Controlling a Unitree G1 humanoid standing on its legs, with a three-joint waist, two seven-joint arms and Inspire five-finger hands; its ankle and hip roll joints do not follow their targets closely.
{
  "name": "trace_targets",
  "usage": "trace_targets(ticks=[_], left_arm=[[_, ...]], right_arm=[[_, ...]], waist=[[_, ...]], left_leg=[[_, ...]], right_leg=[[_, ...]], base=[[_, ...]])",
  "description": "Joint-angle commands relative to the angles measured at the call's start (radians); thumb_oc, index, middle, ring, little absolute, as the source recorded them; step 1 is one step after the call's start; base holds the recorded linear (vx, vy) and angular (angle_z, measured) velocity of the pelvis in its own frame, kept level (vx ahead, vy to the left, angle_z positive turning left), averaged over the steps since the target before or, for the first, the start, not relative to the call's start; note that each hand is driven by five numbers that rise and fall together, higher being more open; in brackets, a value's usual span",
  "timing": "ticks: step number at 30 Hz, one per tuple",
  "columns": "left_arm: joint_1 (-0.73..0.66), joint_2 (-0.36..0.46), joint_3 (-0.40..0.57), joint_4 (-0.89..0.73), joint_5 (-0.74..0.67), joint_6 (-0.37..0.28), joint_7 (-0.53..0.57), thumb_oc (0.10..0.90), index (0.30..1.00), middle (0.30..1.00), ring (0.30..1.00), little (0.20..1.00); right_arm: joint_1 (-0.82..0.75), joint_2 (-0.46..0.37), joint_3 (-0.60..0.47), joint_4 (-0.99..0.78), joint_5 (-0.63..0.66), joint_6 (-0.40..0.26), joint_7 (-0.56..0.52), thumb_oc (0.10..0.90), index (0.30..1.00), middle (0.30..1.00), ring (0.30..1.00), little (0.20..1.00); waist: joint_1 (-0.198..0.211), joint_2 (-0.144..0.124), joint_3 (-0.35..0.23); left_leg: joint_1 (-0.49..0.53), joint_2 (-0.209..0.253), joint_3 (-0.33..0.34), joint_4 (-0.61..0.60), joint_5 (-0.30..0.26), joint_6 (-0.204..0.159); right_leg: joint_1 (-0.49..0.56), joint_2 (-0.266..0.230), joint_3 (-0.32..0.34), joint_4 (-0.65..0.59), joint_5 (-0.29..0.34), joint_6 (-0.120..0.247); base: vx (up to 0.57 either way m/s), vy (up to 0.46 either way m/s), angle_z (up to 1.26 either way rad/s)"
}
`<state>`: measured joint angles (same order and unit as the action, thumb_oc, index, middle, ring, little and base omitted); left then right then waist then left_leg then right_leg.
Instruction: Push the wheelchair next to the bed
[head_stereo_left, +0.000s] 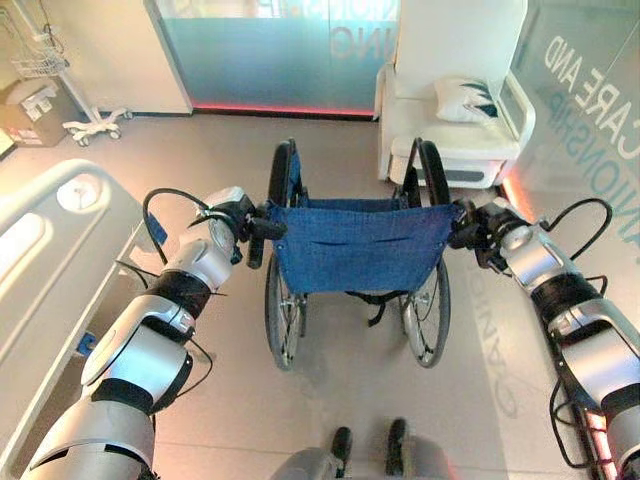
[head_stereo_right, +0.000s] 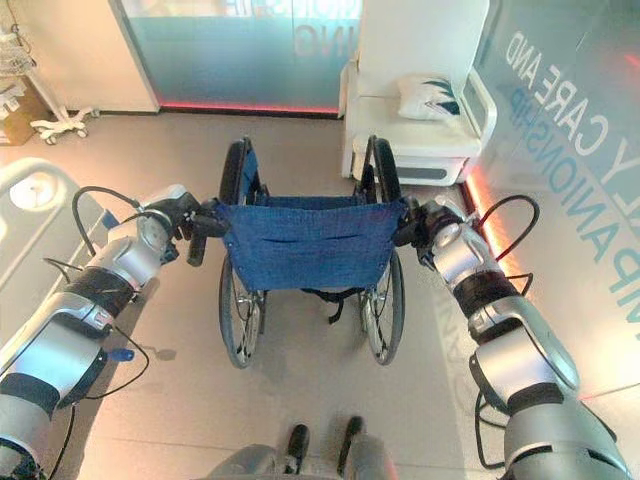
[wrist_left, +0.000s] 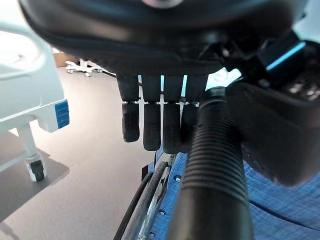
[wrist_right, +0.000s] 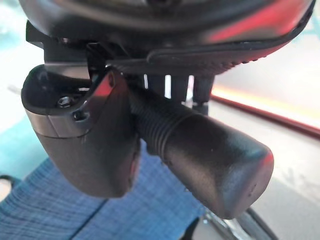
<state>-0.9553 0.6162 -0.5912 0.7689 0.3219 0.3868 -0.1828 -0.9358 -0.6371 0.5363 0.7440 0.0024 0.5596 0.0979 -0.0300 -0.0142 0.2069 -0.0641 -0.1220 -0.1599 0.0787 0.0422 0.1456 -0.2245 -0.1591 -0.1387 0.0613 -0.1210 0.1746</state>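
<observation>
The wheelchair (head_stereo_left: 355, 245), with a blue cloth back and black wheels, stands in the middle of the floor, facing away from me. My left hand (head_stereo_left: 243, 222) is at its left push handle. In the left wrist view the ribbed black handle (wrist_left: 215, 165) runs between the thumb (wrist_left: 272, 135) and the curled fingers (wrist_left: 152, 125). My right hand (head_stereo_left: 472, 230) is on the right push handle (wrist_right: 200, 155), with the thumb (wrist_right: 85, 145) straight along its left side. The white bed (head_stereo_left: 40, 260) lies along the left, a short way from the wheelchair's left wheel.
A white armchair (head_stereo_left: 450, 110) with a cushion (head_stereo_left: 468, 100) stands just beyond the wheelchair's right wheel. A cardboard box (head_stereo_left: 30, 110) and a wheeled stand (head_stereo_left: 95, 125) are at the back left. A frosted glass partition (head_stereo_left: 280, 50) closes the back.
</observation>
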Motion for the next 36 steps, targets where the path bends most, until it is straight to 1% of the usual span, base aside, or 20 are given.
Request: trace_targets(ticks=[1,2,4,7,8,9,10,11,14,15,18,21,22,24,25,26,28,31,34,36], left_arm=[[0.105,0.015,-0.030,0.055,-0.004,-0.056,-0.063,0.400,0.300,0.300,0.300,0.300],[0.106,0.014,-0.031,0.059,-0.003,-0.076,-0.079,0.400,0.300,0.300,0.300,0.300],[0.121,0.005,-0.022,0.062,0.005,-0.075,-0.086,0.400,0.300,0.300,0.300,0.300],[0.142,-0.008,-0.029,0.062,0.012,-0.044,-0.105,0.400,0.300,0.300,0.300,0.300],[0.151,-0.012,-0.030,0.067,0.015,-0.046,-0.104,0.400,0.300,0.300,0.300,0.300],[0.149,-0.014,-0.036,0.069,0.014,-0.050,-0.102,0.400,0.300,0.300,0.300,0.300],[0.150,-0.015,-0.037,0.068,0.014,-0.050,-0.102,0.400,0.300,0.300,0.300,0.300],[0.151,-0.023,-0.039,0.063,0.020,-0.048,-0.096,0.400,0.300,0.300,0.300,0.300],[0.144,-0.025,-0.050,0.058,0.030,-0.061,-0.097,0.400,0.300,0.300,0.300,0.300],[0.151,-0.031,-0.054,0.054,0.033,-0.070,-0.087,0.400,0.300,0.300,0.300,0.300],[0.165,-0.045,-0.056,0.047,0.040,-0.082,-0.077,0.400,0.300,0.300,0.300,0.300],[0.181,-0.059,-0.061,0.032,0.066,-0.092,-0.081,0.400,0.300,0.300,0.300,0.300],[0.188,-0.063,-0.060,0.019,0.093,-0.095,-0.087,0.400,0.300,0.300,0.300,0.300],[0.187,-0.063,-0.061,0.012,0.107,-0.098,-0.097,0.400,0.300,0.300,0.300,0.300],[0.186,-0.061,-0.061,0.003,0.116,-0.100,-0.101,0.400,0.300,0.300,0.300,0.300],[0.187,-0.059,-0.061,0.000,0.117,-0.100,-0.102,0.400,0.300,0.300,0.300,0.300],[0.198,-0.032,-0.054,-0.037,0.113,-0.090,-0.123,0.400,0.300,0.300,0.300,0.300],[0.238,0.005,-0.024,-0.093,0.118,-0.074,-0.156,0.400,0.300,0.300,0.300,0.300],[0.273,0.020,-0.003,-0.120,0.133,-0.073,-0.174,0.400,0.300,0.300,0.300,0.300],[0.298,0.017,0.008,-0.112,0.143,-0.078,-0.173,0.400,0.300,0.300,0.300,0.300]], right_arm=[[-0.057,-0.051,0.063,-0.073,-0.039,-0.138,0.077,0.400,0.300,0.300,0.300,0.300],[-0.075,-0.074,0.075,-0.091,-0.056,-0.119,0.101,0.400,0.300,0.300,0.300,0.300],[-0.081,-0.079,0.081,-0.086,-0.068,-0.128,0.119,0.400,0.300,0.300,0.300,0.300],[-0.103,-0.078,0.104,-0.101,-0.092,-0.126,0.166,0.400,0.300,0.300,0.300,0.300],[-0.112,-0.079,0.114,-0.101,-0.095,-0.129,0.180,0.400,0.300,0.300,0.300,0.300],[-0.126,-0.079,0.129,-0.102,-0.089,-0.123,0.191,0.400,0.300,0.300,0.300,0.300],[-0.127,-0.079,0.130,-0.101,-0.090,-0.123,0.191,0.400,0.300,0.300,0.300,0.300],[-0.132,-0.079,0.135,-0.101,-0.092,-0.125,0.194,0.400,0.300,0.300,0.300,0.300],[-0.131,-0.089,0.140,-0.105,-0.072,-0.123,0.193,0.400,0.300,0.300,0.300,0.300],[-0.115,-0.100,0.141,-0.114,-0.070,-0.128,0.194,0.400,0.300,0.300,0.300,0.300],[-0.089,-0.112,0.139,-0.114,-0.082,-0.148,0.195,0.400,0.300,0.300,0.300,0.300],[-0.059,-0.109,0.135,-0.106,-0.100,-0.165,0.182,0.400,0.300,0.300,0.300,0.300],[-0.056,-0.103,0.140,-0.099,-0.118,-0.172,0.172,0.400,0.300,0.300,0.300,0.300],[-0.065,-0.095,0.146,-0.094,-0.143,-0.173,0.171,0.400,0.300,0.300,0.300,0.300],[-0.073,-0.086,0.152,-0.095,-0.171,-0.172,0.175,0.400,0.300,0.300,0.300,0.300],[-0.074,-0.084,0.154,-0.096,-0.179,-0.170,0.177,0.400,0.300,0.300,0.300,0.300],[-0.095,-0.081,0.164,-0.093,-0.250,-0.194,0.207,0.400,0.300,0.300,0.300,0.300],[-0.126,-0.108,0.183,-0.091,-0.271,-0.242,0.240,0.400,0.300,0.300,0.300,0.300],[-0.141,-0.115,0.192,-0.084,-0.282,-0.270,0.258,0.400,0.300,0.300,0.300,0.300],[-0.130,-0.090,0.196,-0.055,-0.272,-0.285,0.257,0.400,0.300,0.300,0.300,0.300]], waist=[[0.035,-0.017,0.060],[0.024,-0.031,0.035],[0.028,-0.035,0.017],[0.033,-0.036,-0.002],[0.032,-0.034,-0.012],[0.029,-0.030,-0.023],[0.028,-0.029,-0.024],[0.026,-0.030,-0.031],[0.022,-0.036,-0.034],[0.014,-0.041,-0.040],[0.007,-0.048,-0.044],[0.033,-0.055,-0.031],[0.062,-0.054,-0.012],[0.086,-0.050,0.009],[0.113,-0.039,0.031],[0.122,-0.035,0.036],[0.175,-0.007,0.060],[0.219,0.013,0.055],[0.239,0.012,0.029],[0.264,-0.014,-0.001]], left_leg=[[0.133,-0.018,0.088,0.127,-0.246,-0.065],[0.144,-0.008,0.064,0.173,-0.301,-0.070],[0.165,0.013,0.066,0.175,-0.315,-0.084],[0.221,0.083,0.094,0.163,-0.308,-0.125],[0.244,0.116,0.100,0.148,-0.281,-0.142],[0.250,0.160,0.111,0.139,-0.218,-0.166],[0.251,0.167,0.113,0.138,-0.210,-0.170],[0.249,0.201,0.129,0.140,-0.158,-0.189],[0.230,0.239,0.155,0.164,-0.082,-0.207],[0.226,0.261,0.182,0.193,-0.029,-0.219],[0.216,0.275,0.220,0.249,0.016,-0.229],[0.148,0.222,0.216,0.258,0.001,-0.213],[0.083,0.164,0.217,0.225,-0.017,-0.201],[0.016,0.131,0.232,0.204,-0.012,-0.204],[-0.066,0.103,0.250,0.170,0.015,-0.212],[-0.086,0.098,0.255,0.157,0.027,-0.215],[-0.188,0.085,0.272,0.053,0.123,-0.223],[-0.205,0.092,0.297,-0.031,0.177,-0.213],[-0.192,0.090,0.346,-0.017,0.135,-0.180],[-0.185,0.061,0.348,0.053,0.053,-0.132]], right_leg=[[-0.002,-0.024,0.030,-0.113,0.319,-0.024],[-0.005,-0.032,0.080,-0.045,0.308,-0.029],[0.010,-0.028,0.068,-0.012,0.300,-0.027],[0.018,-0.022,0.023,0.091,0.261,-0.034],[0.026,-0.013,0.006,0.097,0.242,-0.044],[0.043,0.005,-0.011,0.102,0.211,-0.062],[0.046,0.008,-0.015,0.102,0.206,-0.064],[0.063,0.018,-0.040,0.098,0.188,-0.078],[0.091,0.033,-0.074,0.089,0.167,-0.100],[0.107,0.040,-0.102,0.078,0.159,-0.116],[0.133,0.048,-0.143,0.066,0.146,-0.139],[0.187,0.058,-0.148,0.047,0.139,-0.142],[0.234,0.075,-0.138,0.027,0.132,-0.135],[0.283,0.091,-0.128,0.004,0.120,-0.132],[0.325,0.111,-0.118,-0.017,0.105,-0.131],[0.337,0.117,-0.115,-0.020,0.101,-0.131],[0.388,0.154,-0.095,-0.026,0.074,-0.138],[0.431,0.178,-0.085,-0.002,0.024,-0.147],[0.454,0.180,-0.103,0.033,-0.031,-0.151],[0.485,0.157,-0.118,0.082,-0.068,-0.138]], base=[[0.53,-0.367,0.72],[0.61,-0.435,0.47],[0.63,-0.458,0.89],[0.49,-0.331,0.43],[0.59,-0.410,0.28],[0.48,-0.344,0.46],[0.47,-0.404,0.67],[0.31,-0.318,0.51],[0.29,-0.298,0.33],[0.26,-0.266,0.27],[0.29,-0.234,0.31],[0.31,-0.205,0.15],[0.31,-0.167,0.04],[0.34,-0.129,-0.02],[0.34,-0.093,-0.11],[0.36,-0.071,-0.19],[0.43,-0.022,-0.28],[0.50,0.077,-0.86],[0.35,0.121,-0.99],[0.53,0.157,-0.34]])
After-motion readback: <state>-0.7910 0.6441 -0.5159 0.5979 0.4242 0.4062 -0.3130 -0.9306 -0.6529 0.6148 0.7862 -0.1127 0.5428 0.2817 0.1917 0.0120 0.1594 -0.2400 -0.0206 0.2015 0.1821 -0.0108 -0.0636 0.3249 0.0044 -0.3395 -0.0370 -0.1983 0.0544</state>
